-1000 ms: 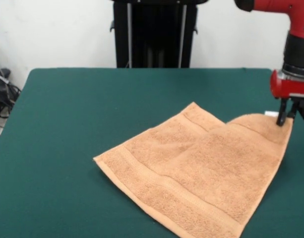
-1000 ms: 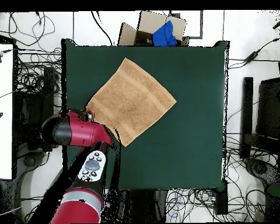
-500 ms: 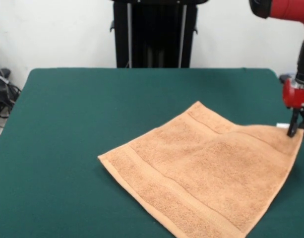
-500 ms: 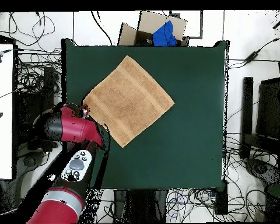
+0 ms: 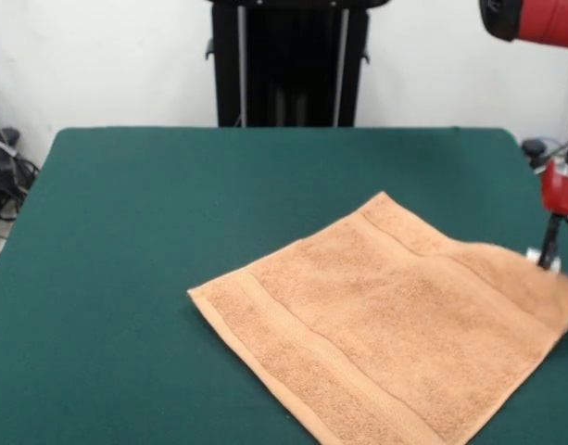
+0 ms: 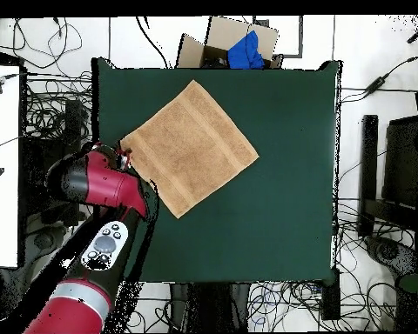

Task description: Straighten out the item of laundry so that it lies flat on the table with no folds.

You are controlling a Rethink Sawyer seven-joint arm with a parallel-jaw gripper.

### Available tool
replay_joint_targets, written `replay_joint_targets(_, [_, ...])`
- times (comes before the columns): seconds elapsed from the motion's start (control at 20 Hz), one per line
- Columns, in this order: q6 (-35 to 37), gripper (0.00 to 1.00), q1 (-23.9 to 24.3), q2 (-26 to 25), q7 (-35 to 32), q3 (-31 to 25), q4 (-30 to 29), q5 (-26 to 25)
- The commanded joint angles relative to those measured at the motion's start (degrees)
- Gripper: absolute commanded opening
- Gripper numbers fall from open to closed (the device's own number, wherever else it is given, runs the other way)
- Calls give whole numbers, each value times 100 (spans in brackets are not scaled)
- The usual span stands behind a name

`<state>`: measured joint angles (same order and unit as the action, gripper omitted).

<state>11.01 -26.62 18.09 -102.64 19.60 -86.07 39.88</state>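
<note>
Dark green worktop (image 5: 126, 232) carries the orange-tan towel (image 5: 385, 324), spread open toward its right side; at the towel's right corner the end effector (image 5: 549, 257) stands, closed on that corner

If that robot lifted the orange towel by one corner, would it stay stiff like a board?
Probably not. The towel is terry cloth and lies draped, rising slightly toward the corner at the pincer, so it would likely hang limp. It looks thin, so probably light. Its nap against the table may make it drag rather than slide.

Red arm (image 6: 99, 187) lowered, pincer (image 5: 549, 255) pointing down
</note>
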Motion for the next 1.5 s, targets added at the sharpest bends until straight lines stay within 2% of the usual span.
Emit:
replay_joint_targets(0.05, [169, 100, -7, -144, -1864, 36, 96, 407])
replay_joint_targets(0.3, [431, 100, -80, -71, -2083, 59, 32, 496])
replay_joint_targets(0.8, [112, 100, 193, 286, -1765, -391, -327, 368])
replay_joint_targets(1.25, [-178, 100, 1006, 1160, -924, -1074, -1356, -225])
replay_joint_targets(1.5, [-354, 100, 1526, 1422, -639, -1367, -1673, -743])
